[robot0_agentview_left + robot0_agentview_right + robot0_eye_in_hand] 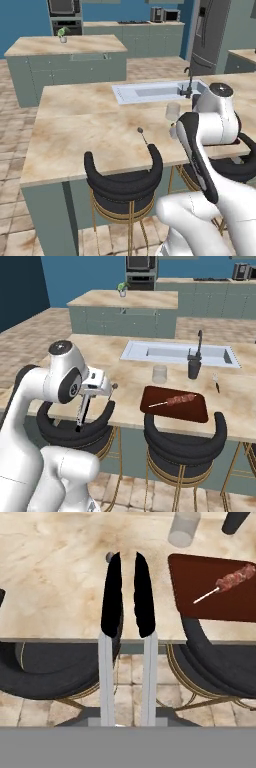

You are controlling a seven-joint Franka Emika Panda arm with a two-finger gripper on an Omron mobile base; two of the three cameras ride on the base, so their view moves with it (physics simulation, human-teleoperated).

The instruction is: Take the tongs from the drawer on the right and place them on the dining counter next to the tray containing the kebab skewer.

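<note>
The tongs [127, 597] are being held by the gripper [126, 719], whose fingers are closed tight on the two silver arms near the back end, so the black tips are sticking out forward over the edge of the dining counter [55, 577]. In the right base view the tongs [83, 412] are being carried pointing down, just above a dark stool [75, 428] at the counter's front. The tray [220, 587] is lying on the counter a little to one side of the tong tips, and the kebab skewer [227, 582] is resting on it. A clear glass [159, 374] and a dark cup [193, 369] are standing behind the tray, and a thin wire tool with a round tip [142, 135] is lying on the counter near the tongs. The tongs are likely being felt as light and hard, yet springy, since the two arms are being squeezed toward each other. The metal looks smooth, so it may be slipping if it is gripped loosely. Holding them near the back, as now, is probably a good place, but the long front may be swinging a bit. A bare spot beside the tray is likely being aimed for, clear of the wire tool.
</note>
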